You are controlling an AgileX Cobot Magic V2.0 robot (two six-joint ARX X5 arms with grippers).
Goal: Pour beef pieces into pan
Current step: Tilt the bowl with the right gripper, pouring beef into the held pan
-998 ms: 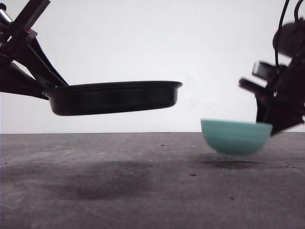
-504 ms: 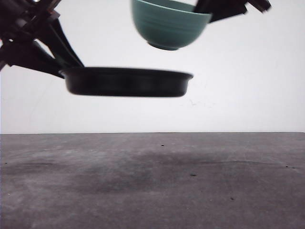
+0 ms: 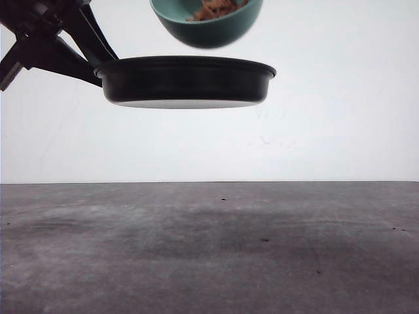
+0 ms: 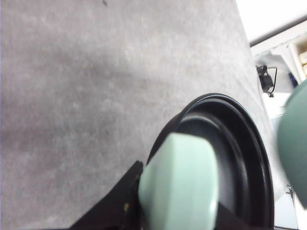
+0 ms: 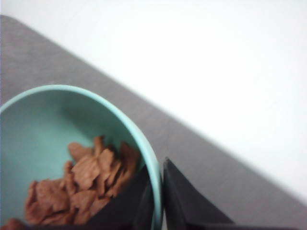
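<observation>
The beef pieces (image 5: 81, 184) are heaped in one teal bowl (image 5: 43, 129); the reddish-brown chunks overlap too much to be counted, though well over a dozen can be made out in the right wrist view. In the front view the beef pieces (image 3: 213, 9) are seen through the bowl's (image 3: 207, 25) tilted mouth, which is turned toward the camera, at 12 o'clock of the one black pan (image 3: 186, 80) and just above its rim. The pan is held level, well above the grey desk (image 3: 209, 248). No pieces can be seen in the part of the pan (image 4: 240, 158) that shows in the left wrist view.

The bowl's rim is pinched between the jaws of the right gripper (image 5: 159, 191), one inside and one outside the wall. The pan's mint-green handle (image 4: 177, 184) is clamped by the left gripper (image 4: 136, 211), whose jaws are closed against it. No writing or label can be read.
</observation>
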